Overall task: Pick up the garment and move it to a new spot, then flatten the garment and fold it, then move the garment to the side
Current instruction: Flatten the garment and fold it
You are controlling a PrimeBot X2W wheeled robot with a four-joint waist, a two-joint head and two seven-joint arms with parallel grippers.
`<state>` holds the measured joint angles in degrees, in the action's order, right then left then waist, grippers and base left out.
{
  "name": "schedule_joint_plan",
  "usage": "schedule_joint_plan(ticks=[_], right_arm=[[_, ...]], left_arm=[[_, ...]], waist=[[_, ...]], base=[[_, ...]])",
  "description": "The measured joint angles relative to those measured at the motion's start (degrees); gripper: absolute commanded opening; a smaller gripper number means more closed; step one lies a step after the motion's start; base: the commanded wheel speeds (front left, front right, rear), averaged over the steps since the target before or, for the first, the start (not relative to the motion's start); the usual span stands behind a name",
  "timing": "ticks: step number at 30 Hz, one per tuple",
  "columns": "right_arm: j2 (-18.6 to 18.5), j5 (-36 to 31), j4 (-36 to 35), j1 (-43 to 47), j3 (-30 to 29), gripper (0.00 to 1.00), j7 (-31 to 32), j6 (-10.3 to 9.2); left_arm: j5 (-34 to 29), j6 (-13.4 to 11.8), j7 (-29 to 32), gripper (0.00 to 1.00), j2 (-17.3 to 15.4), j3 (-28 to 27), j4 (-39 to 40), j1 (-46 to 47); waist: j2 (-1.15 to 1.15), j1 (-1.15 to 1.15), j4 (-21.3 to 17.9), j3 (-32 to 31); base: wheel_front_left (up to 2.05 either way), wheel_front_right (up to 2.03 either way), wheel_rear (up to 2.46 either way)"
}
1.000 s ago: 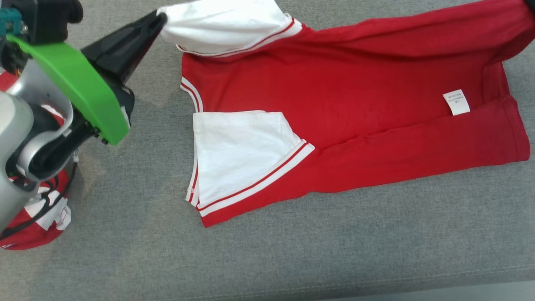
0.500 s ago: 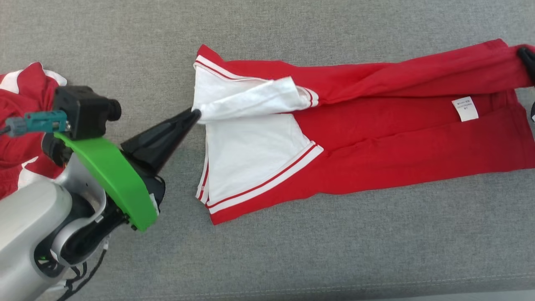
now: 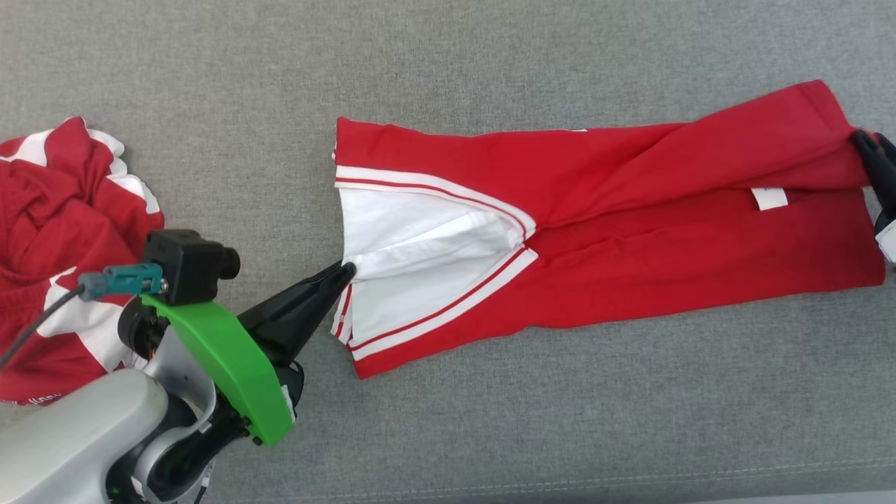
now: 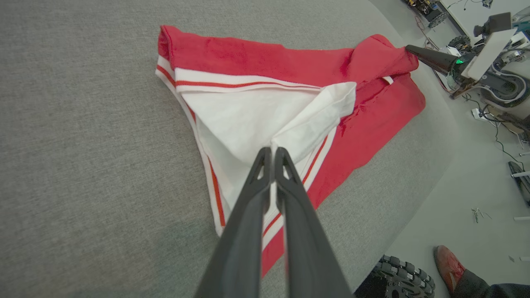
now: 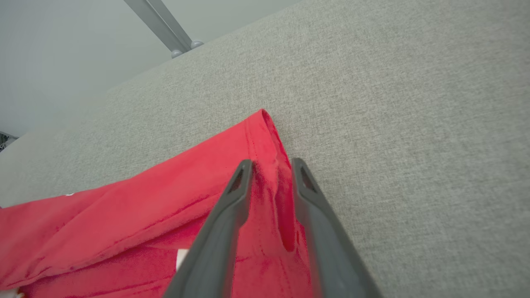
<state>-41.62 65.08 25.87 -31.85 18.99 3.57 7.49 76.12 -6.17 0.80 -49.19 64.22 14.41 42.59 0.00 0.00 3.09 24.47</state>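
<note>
**Folding under way on the grey table**

Looking down on a grey cloth-covered table [image 3: 490, 63], spreading across nearly the whole head view. Watching the red-and-white shirt [image 3: 665, 238] lying lengthways on it, running from the centre out to the right edge of that view, with its upper long side doubled over toward the lower one in a slanting fold. Spotting a second red-and-white garment [image 3: 56, 203] crumpled in a heap at far left, well apart from the shirt.

Following the left gripper [image 3: 346, 269] reaching in from the lower left, pressing its fingers tight together. Pinching the edge of the white sleeve [image 3: 434, 241] there, tenting it up off the white panel beneath, just inside the red-striped trim.

Finding the right gripper [image 3: 859, 138] at the far end, touching the shirt's upper right corner. Holding those fingers narrowly parted in the right wrist view, straddling a ridge of red hem.

Catching a small white label [image 3: 770, 198] peeking out from under the fold near that end. Glimpsing, in the left wrist view, a reddish-brown shoe [image 4: 449, 263] on the floor just beside a studded black wheel [image 4: 397, 271].
</note>
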Motion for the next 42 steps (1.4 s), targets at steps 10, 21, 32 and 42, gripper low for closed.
schedule_joint_plan(ticks=[10,21,32,42], right_arm=[[0.71,0.97,0.11,7.37,1.91,1.00,-5.88,0.00],[3.77,-2.03,0.55,16.70,5.23,1.00,-15.01,0.00],[8.89,-7.26,3.87,20.35,4.33,1.00,-18.36,0.00],[14.78,-16.31,3.93,24.41,-5.44,1.00,-18.57,0.00]], left_arm=[[-2.98,-5.08,-9.94,1.00,3.81,1.02,-5.48,-7.35],[-19.51,-12.99,-15.86,1.00,14.85,-15.89,-10.63,-24.39],[-39.41,-7.59,-15.92,1.00,29.51,-35.07,-13.16,-43.00],[-53.76,0.43,-15.92,1.00,41.31,-49.34,-14.37,-50.01]], waist=[[0.00,0.00,-0.65,-6.03],[0.00,0.00,-1.68,-14.69],[0.00,0.00,-1.08,-20.81],[0.00,0.00,1.51,-22.96]], base=[[0.00,0.00,0.00],[0.00,0.00,0.00],[0.00,0.00,0.00],[0.00,0.00,0.00]])
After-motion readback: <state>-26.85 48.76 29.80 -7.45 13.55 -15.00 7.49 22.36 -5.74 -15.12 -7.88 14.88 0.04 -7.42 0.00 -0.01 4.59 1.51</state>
